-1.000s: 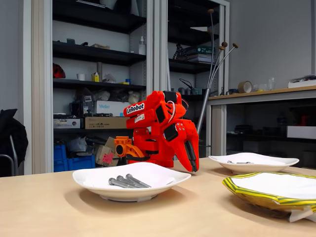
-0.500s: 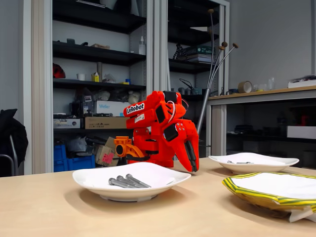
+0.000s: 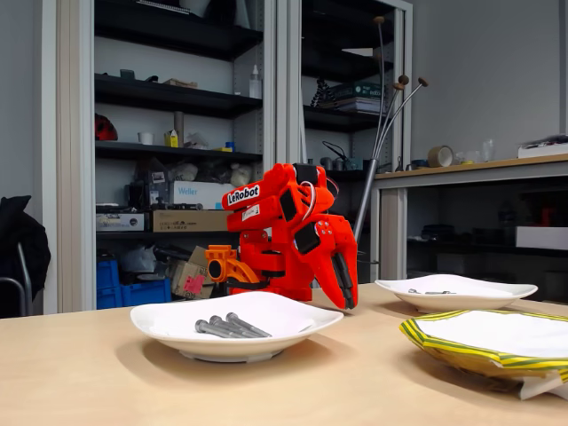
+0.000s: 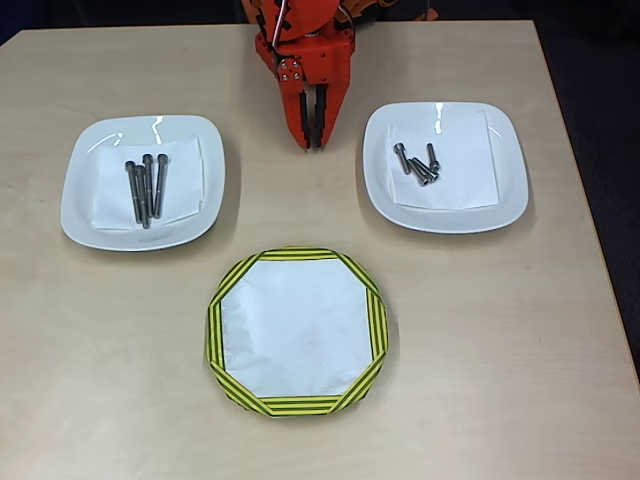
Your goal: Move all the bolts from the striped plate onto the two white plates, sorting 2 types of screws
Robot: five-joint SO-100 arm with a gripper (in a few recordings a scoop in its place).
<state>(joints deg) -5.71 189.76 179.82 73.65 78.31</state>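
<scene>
The striped plate [image 4: 297,332] [image 3: 484,342] lies near the table's front, its white inside bare. Long slim bolts [image 4: 146,186] [image 3: 229,327] lie side by side on the left white plate [image 4: 100,225] [image 3: 293,324]. Short bolts [image 4: 417,165] [image 3: 428,291] rest on the right white plate [image 4: 500,205] [image 3: 479,297]. My red gripper [image 4: 313,142] [image 3: 346,303] is folded down at the back of the table between the two white plates, tips resting near the tabletop, shut with nothing in it.
The red arm's base [image 3: 266,266] stands at the table's far edge. Shelves with boxes [image 3: 177,133] and a counter [image 3: 470,169] fill the room behind. Bare wood [image 4: 500,380] surrounds the plates.
</scene>
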